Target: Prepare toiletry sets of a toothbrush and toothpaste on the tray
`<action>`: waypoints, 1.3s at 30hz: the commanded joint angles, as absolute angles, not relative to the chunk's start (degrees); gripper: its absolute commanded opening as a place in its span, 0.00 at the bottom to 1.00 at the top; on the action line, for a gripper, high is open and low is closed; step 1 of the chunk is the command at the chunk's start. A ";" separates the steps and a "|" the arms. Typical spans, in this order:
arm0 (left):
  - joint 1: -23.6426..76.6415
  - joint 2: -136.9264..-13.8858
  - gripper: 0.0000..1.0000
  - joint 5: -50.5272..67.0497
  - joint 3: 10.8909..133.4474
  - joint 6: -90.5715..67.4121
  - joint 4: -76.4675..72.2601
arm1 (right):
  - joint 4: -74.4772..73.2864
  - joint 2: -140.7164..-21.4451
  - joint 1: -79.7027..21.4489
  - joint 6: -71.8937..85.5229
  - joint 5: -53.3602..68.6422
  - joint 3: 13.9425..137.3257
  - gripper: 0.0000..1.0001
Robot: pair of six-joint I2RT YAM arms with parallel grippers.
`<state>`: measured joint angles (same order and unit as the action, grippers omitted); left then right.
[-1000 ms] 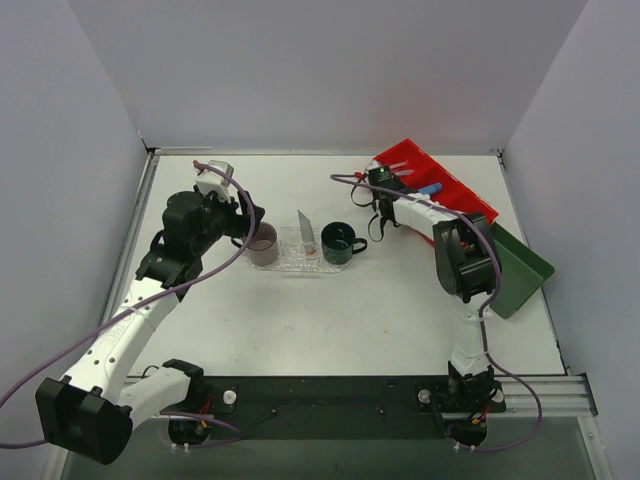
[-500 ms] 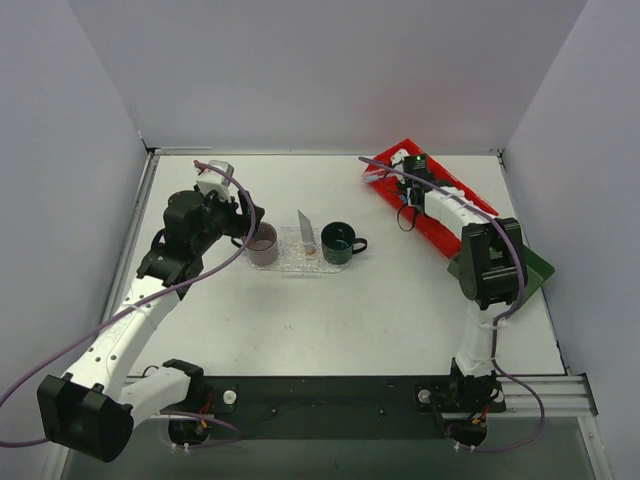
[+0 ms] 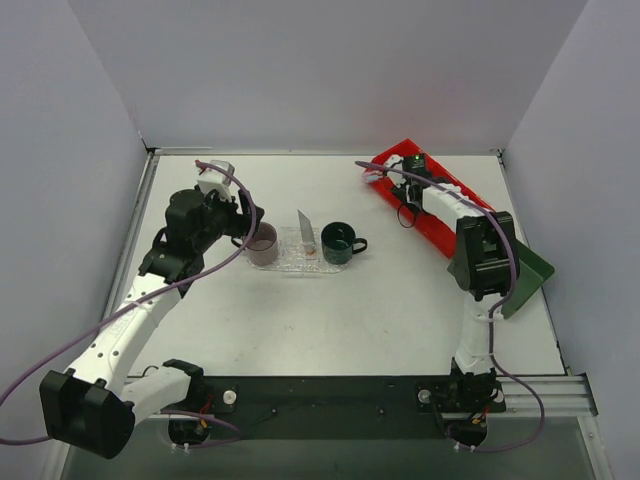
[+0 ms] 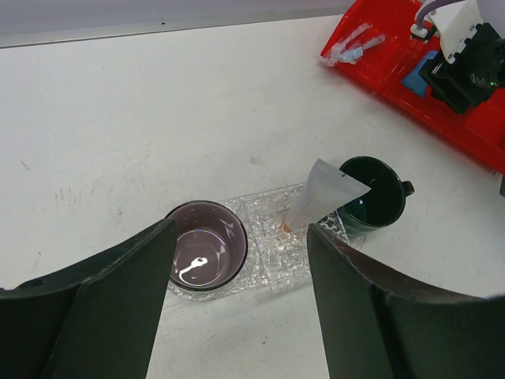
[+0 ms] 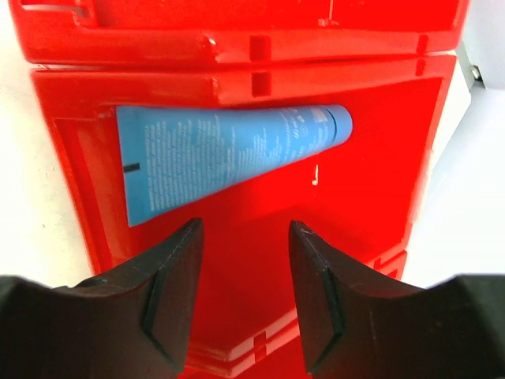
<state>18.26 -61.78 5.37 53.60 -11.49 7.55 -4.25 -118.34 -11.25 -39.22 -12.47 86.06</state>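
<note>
One piece of the sets is on the tray so far, as I read it. At the left of the top view, the left gripper (image 3: 243, 226) hangs over the cup (image 3: 262, 243) with its jaws spread wide and empty. The cup sits on the left end of the tray (image 4: 272, 264).

At mid-tray the white tube (image 3: 305, 228) stands cap-down, tilted slightly away from the mug (image 3: 339, 243) on the tray's right end. It does not touch the rim. No brush shows on the tray.

In the upper right, the bin (image 4: 450, 126) holds the rest. The wrapped brushes (image 4: 352, 46) lie at its left tip, and the blue tube (image 5: 221, 154) lies flat in a compartment. The right gripper (image 5: 245, 296) hovers just above that compartment with its jaws apart, pinching nothing. The tube lies beyond its fingertips.

I judge that the blue tube and a brush for each tube have yet to cross to the tray. Less than half looks done.
</note>
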 commanded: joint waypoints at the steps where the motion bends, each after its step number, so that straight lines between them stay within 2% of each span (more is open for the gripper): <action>1: 17.93 -62.05 0.77 5.36 54.23 -10.90 5.89 | -4.84 -120.14 -11.43 -43.15 -10.55 88.95 0.43; 29: 17.05 -64.07 0.77 6.77 54.49 -11.51 5.71 | 7.21 -125.77 -12.92 -60.99 -9.05 85.69 0.43; 34: 16.88 -64.51 0.77 7.03 54.58 -11.60 5.63 | 8.26 -126.47 -13.01 -64.59 -8.00 85.69 0.37; 38: 16.70 -64.51 0.77 7.21 54.58 -11.69 5.54 | 8.96 -127.09 -13.10 -65.04 -7.39 85.69 0.27; 39: 16.70 -64.60 0.77 7.21 54.58 -11.69 5.62 | 9.05 -127.09 -13.18 -64.95 -7.38 85.61 0.22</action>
<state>17.23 -64.62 6.37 53.60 -11.44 7.53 9.17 -125.21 -12.58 -63.42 -10.02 85.71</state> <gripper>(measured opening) 0.771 0.276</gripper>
